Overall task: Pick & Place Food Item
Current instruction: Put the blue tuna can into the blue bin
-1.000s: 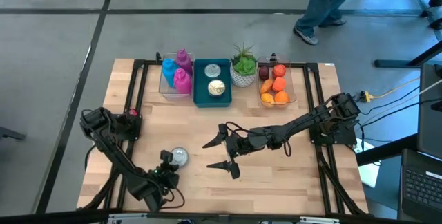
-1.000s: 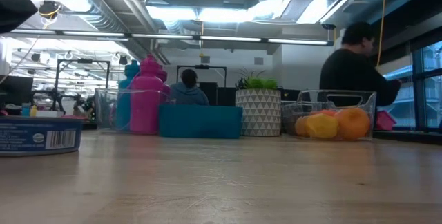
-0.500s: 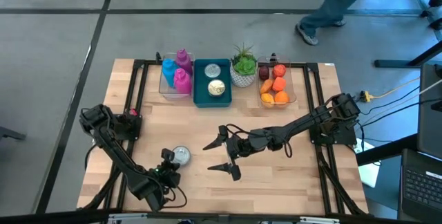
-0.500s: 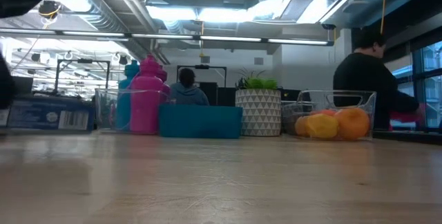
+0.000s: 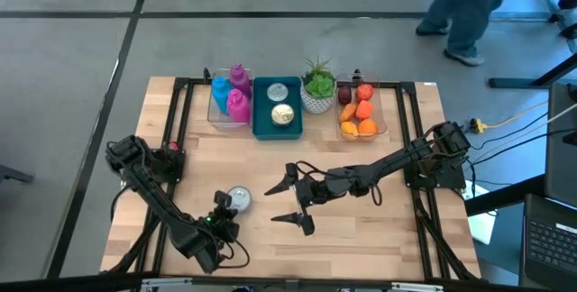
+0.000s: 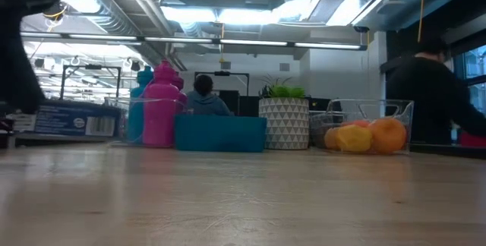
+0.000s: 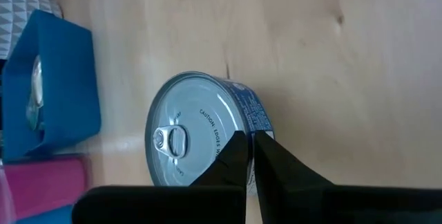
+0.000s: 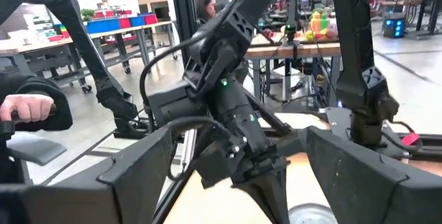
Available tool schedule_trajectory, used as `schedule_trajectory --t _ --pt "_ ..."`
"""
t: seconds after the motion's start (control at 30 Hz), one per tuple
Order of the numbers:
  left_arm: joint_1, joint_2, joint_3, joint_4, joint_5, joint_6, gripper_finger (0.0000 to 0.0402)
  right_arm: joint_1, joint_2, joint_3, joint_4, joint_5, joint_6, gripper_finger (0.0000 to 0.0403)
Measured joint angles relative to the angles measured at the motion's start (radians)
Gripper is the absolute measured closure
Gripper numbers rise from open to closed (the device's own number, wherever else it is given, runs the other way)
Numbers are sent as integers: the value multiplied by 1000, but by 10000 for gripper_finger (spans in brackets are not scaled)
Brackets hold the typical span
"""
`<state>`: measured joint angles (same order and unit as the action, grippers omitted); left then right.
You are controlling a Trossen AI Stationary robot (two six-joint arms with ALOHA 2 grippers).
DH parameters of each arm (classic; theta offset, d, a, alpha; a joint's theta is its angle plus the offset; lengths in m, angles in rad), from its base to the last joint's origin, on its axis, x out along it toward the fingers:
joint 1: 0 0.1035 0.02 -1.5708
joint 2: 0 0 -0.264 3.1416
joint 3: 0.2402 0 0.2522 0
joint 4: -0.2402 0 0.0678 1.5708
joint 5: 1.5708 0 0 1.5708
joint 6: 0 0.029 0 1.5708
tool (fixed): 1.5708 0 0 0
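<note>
Pale wooden tabletop (image 5: 361,229), black rails down both sides, a grey workshop floor around it and a person walking past beyond the far edge. Along that far edge sits the teal rectangular plastic bin (image 5: 278,108) with two tins in it already, and everything else lines up off it: a clear tub of pink and blue bottles (image 5: 229,98) just to one side, a white patterned pot with a green plant (image 5: 317,92) on the other, then a clear tub of orange and red fruit (image 5: 359,110) beyond the pot.

Now the action. The flat round silver tin with a pull-tab lid (image 7: 200,140) hangs from the left gripper just off the tabletop, well short of the teal bin, nearer the front edge. The left gripper (image 7: 250,156) is right on it, its tips pressed together on the tin's rim on the blue label side. That looks like a proper pinch and not a nudge or a probe, since the tin is coming up with the fingers. The left arm folds low along the tabletop from its corner post.

The right gripper (image 5: 290,204) hovers near the tabletop's middle, fingers spread wide, holding nothing, its arm stretched out flat and pointed towards the tin, probably waiting to take over.
</note>
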<state>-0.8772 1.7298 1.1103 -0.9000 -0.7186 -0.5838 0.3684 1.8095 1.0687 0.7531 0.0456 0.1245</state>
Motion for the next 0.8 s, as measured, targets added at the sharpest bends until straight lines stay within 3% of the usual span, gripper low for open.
schedule_trajectory --t 0.33,0.63,0.8 --pt "81 -42 0 -2 -31 97 400 54 0 0 32 253 -90 74" --pt "232 -191 1 3 -33 276 400 87 -5 0 39 267 -145 74" --pt "358 -250 1 17 -39 420 400 130 -41 0 28 361 -234 74"
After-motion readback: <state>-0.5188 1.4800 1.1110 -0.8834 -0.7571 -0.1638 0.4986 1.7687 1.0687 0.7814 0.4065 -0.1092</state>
